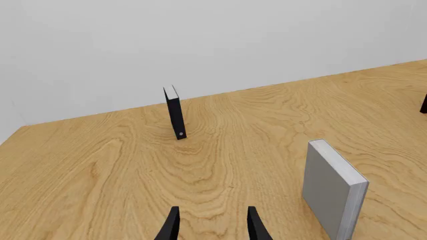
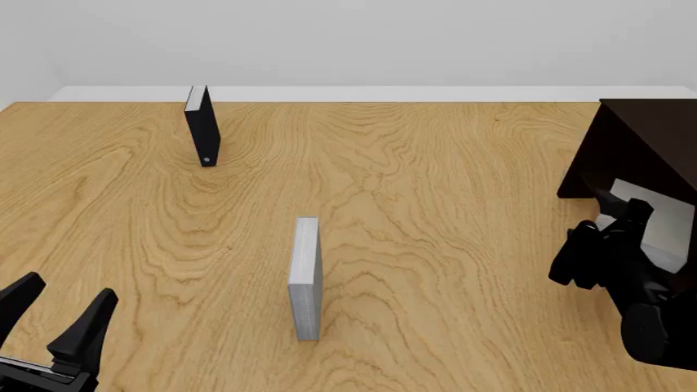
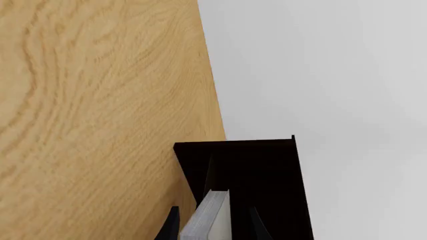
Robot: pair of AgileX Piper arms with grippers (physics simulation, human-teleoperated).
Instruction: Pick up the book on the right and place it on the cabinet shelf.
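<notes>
The left gripper [image 2: 55,314] sits nearest the front camera at the near left corner of the counter [image 2: 436,204], its two dark fingers spread apart with only bare wood between them. Ahead of it and off to its right a slim grey book [image 2: 307,278] stands upright on its edge, well apart from the fingers; farther ahead, near the counter's far side, a black book [image 2: 202,126] with white pages also stands upright. Across the counter, the right gripper [image 3: 212,225] is closed on the book [image 3: 208,217], the light grey hardback, which shows between its fingers in the right wrist view with the pale page edge turned toward the camera. Directly beyond those fingertips stands the dark cabinet [image 2: 642,143] at the counter's right edge, and the book's pale face [image 2: 642,220] appears just under its dark top, at the opening of the cabinet shelf; whether it rests on the board cannot be told.
</notes>
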